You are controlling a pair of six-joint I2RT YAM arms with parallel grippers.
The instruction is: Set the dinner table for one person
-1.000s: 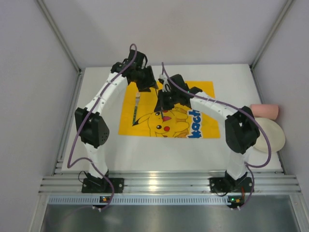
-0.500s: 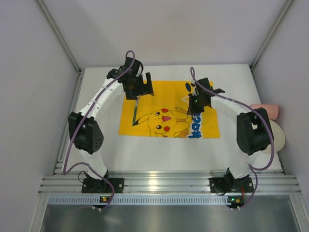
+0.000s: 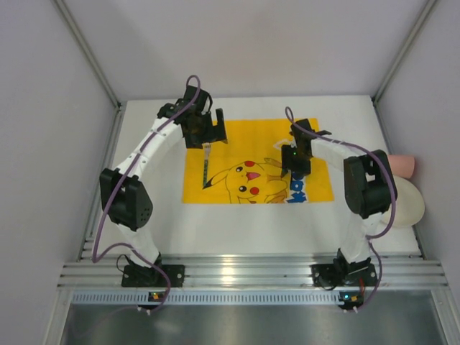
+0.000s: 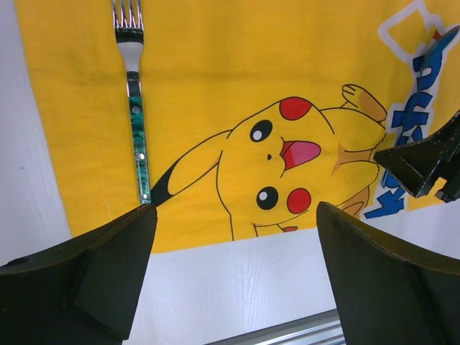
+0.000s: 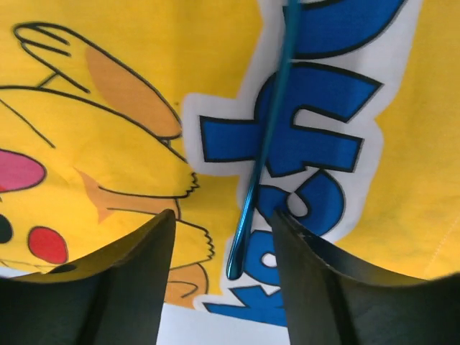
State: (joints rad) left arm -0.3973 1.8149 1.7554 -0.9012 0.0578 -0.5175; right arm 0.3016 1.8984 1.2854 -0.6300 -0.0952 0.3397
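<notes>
Black right gripper (image 5: 223,237), fingers apart, straddles a thin blue utensil (image 5: 267,136) at the cloth's (image 4: 215,57) three o'clock side. Left gripper (image 4: 233,237), spread too, hovers by the fork (image 4: 136,122) at nine. Middle's bare, I reckon, for the plate (image 3: 410,205) at the dinner table's (image 3: 237,230) three o'clock edge.

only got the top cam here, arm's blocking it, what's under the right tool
Observer: A slim blue utensil handle lies on the Pikachu-print cloth, across its blue lettering.
Operator: is it gripped
Observer: No. The right tool is open, its fingers either side of the handle's end, not touching it.
Operator: and the fork
Observer: The fork has a green marbled handle and lies flat on the cloth, ahead of the open, empty left tool.
</notes>
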